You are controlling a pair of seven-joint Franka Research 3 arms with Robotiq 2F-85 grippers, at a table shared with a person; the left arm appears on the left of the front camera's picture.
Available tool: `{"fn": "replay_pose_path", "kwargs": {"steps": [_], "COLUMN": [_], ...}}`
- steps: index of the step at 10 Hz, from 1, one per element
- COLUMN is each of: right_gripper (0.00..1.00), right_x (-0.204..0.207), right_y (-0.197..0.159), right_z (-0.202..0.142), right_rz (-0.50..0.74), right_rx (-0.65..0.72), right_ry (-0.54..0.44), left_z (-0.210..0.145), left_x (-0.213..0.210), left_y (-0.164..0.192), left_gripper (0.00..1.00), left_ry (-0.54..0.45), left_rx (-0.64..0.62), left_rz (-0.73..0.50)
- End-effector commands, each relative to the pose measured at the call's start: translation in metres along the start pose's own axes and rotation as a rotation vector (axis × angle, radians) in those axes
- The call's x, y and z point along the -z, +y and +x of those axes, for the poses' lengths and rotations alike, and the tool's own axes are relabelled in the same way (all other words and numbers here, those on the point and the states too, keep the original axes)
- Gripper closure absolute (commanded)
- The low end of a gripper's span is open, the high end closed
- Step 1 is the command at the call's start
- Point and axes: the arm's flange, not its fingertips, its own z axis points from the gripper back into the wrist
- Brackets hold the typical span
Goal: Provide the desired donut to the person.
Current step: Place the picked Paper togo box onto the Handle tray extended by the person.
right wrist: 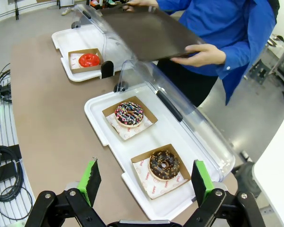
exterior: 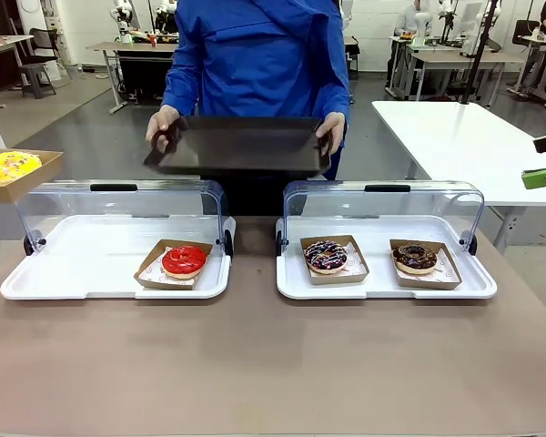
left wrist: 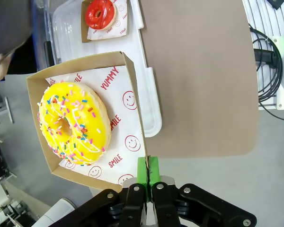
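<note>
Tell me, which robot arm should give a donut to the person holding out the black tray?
Probably left. The left gripper is shut on the brown cardboard tray holding the yellow sprinkled donut. The right gripper is open and empty.

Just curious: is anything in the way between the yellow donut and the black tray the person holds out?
Nothing visible blocks it. The left gripper holds the cardboard box with the yellow donut up in open air; the left case's raised clear lid looks lower than the black tray.

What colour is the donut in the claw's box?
Yellow donut with colourful sprinkles; best in left wrist view.
</note>
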Motion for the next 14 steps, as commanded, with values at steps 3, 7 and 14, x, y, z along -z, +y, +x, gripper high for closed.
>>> {"fn": "replay_pose_path", "kwargs": {"steps": [3, 7, 14], "right_gripper": [0.00, 0.00, 0.00], "right_x": [0.0015, 0.0015, 0.0015], "right_y": [-0.0003, -0.0003, -0.0003], "right_z": [0.0001, 0.0001, 0.0001], "right_rz": [0.008, 0.008, 0.008], "right_rx": [0.003, 0.003, 0.003], "right_ry": [-0.008, -0.008, -0.008], "left_z": [0.0003, 0.0003, 0.0001], "left_x": [-0.0005, -0.0005, 0.0001], "left_y": [-0.0008, -0.0008, 0.0000], "left_gripper": [1.00, 1.00, 0.99], "left_ry": [0.023, 0.023, 0.000], "left_rx": [-0.015, -0.015, -0.001], "left_rz": [0.000, 0.000, 0.000]}}
